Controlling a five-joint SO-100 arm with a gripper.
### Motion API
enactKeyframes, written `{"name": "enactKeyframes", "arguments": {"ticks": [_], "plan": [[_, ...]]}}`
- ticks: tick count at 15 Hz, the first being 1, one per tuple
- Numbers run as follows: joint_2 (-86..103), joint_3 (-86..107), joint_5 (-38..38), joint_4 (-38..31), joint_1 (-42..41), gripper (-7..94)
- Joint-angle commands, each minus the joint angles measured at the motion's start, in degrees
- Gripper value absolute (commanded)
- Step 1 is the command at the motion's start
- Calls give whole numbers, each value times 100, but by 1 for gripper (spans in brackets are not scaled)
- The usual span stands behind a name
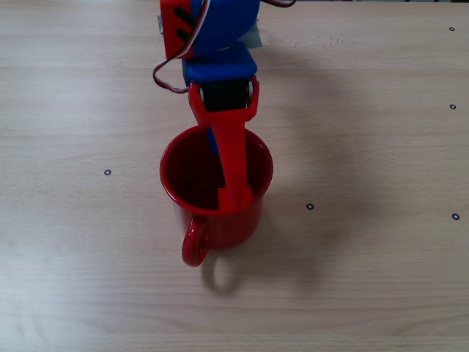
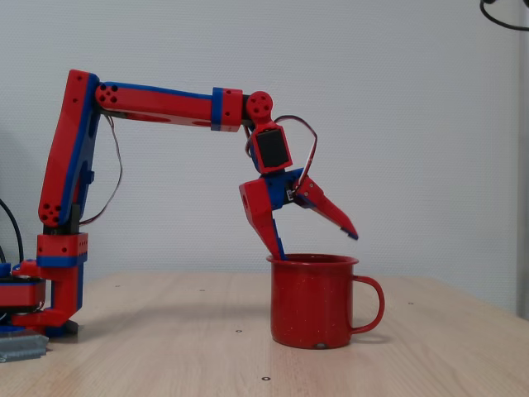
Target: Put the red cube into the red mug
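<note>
The red mug (image 1: 220,229) stands upright on the wooden table, its handle toward the picture's bottom here and to the right in the side-on fixed view (image 2: 310,302). My gripper (image 2: 316,245) hangs open right over the mug's mouth. One finger dips just inside the rim on the arm's side, and the other slants out above the rim toward the handle. Nothing is held between them. Inside the mug, beside the long finger (image 1: 233,165), sits a small bright-red squarish shape that looks like the red cube (image 1: 223,199). The mug's wall hides it from the side.
Pale wooden table (image 1: 366,279) with small black ring marks, bare around the mug. The arm's base (image 2: 58,281) stands at the left in the side-on fixed view, with a grey block and cables beside it. A plain wall lies behind.
</note>
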Motion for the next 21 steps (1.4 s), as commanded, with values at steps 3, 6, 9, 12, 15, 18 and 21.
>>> {"name": "enactKeyframes", "arguments": {"ticks": [3,6,9,12,15,18,21], "plan": [[606,-773,-176,62,114,49],[659,-1450,-123,360,237,48],[1107,-2320,9,1090,396,19],[2303,-1652,88,993,545,0],[3806,439,88,141,633,0],[5265,3059,413,-967,791,0],[6724,5941,79,-1644,483,0]]}}
